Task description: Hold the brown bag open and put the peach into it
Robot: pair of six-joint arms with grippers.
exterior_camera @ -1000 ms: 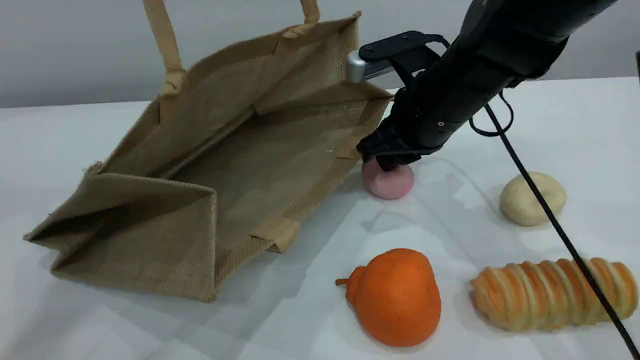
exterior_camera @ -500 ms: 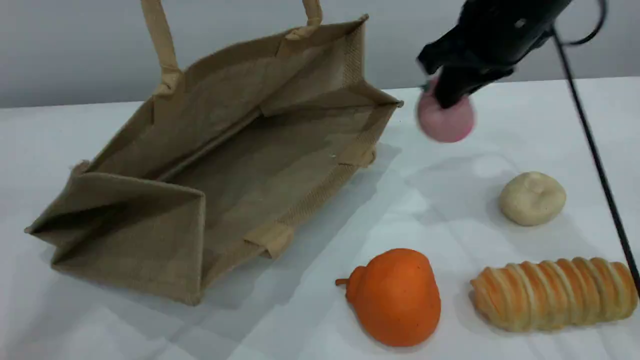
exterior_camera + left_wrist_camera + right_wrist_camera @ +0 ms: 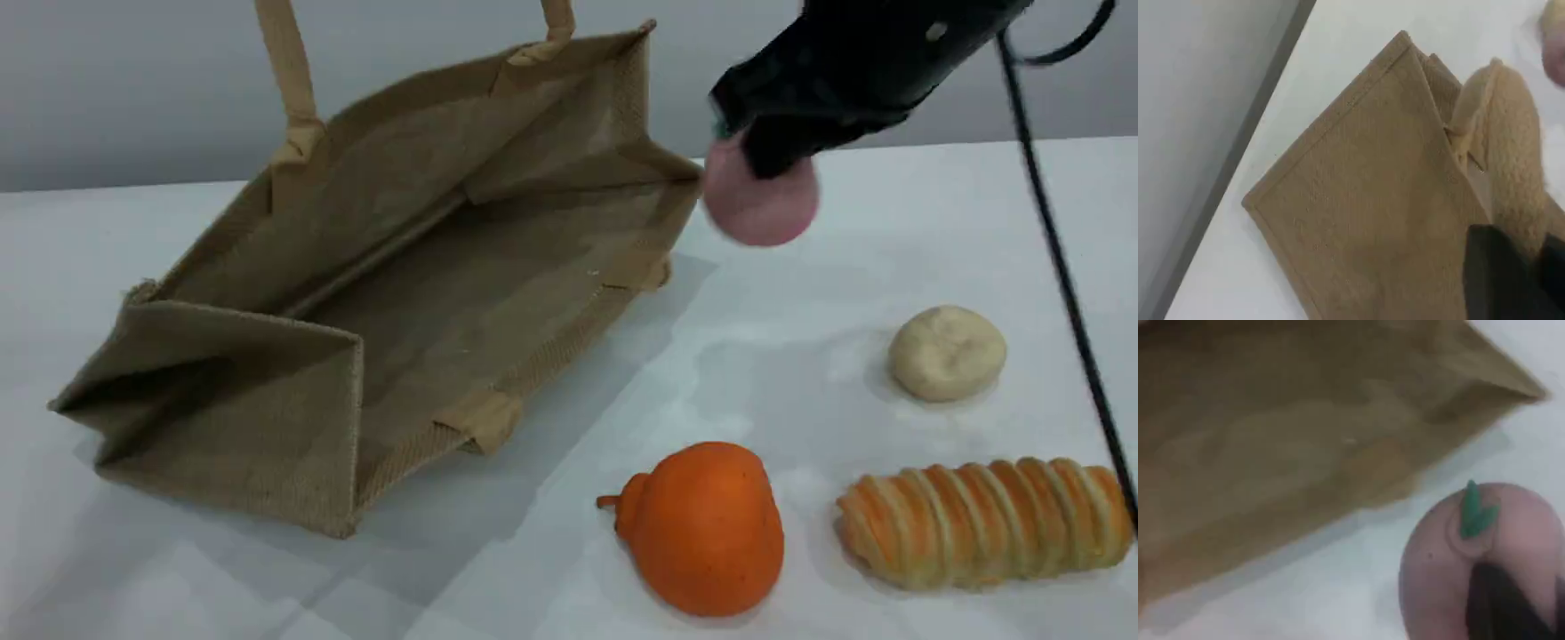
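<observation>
- One second earlier, the small, round, pale pink peach (image 3: 761,206) had been lying on the surface against the near right rim of the large rectangular woven-jute brown bag (image 3: 400,293). It was now seen raised well clear of the surface.
- Against the frame of half a second before, the peach had been carried a little leftward, toward the bag's right corner.
- The bag's near end had been drawn slightly inward. The orange pear-shaped fruit (image 3: 702,529), the cream-white round bun (image 3: 947,351) and the ridged golden bread roll (image 3: 982,523) were found unmoved.
- Everything was carried on a plain white surface (image 3: 533,578), backed by a bare grey wall (image 3: 133,89). A black cable (image 3: 1062,293) was slung across the right side.
- The bag lay on its side, its mouth held open, with its upper wall drawn up by a beige rope-like handle (image 3: 1511,153).
- The left claw (image 3: 1521,263) was seen only in its wrist view, closed on that handle.
- The right claw (image 3: 769,151) was clamped on the peach's top, and the fruit hung directly beneath it.
- In the right wrist view, a dark fingertip (image 3: 1501,600) was pressed into the peach beside its green stem nub (image 3: 1475,510).
- The peach was held just beside the bag's right corner, outside the mouth.
</observation>
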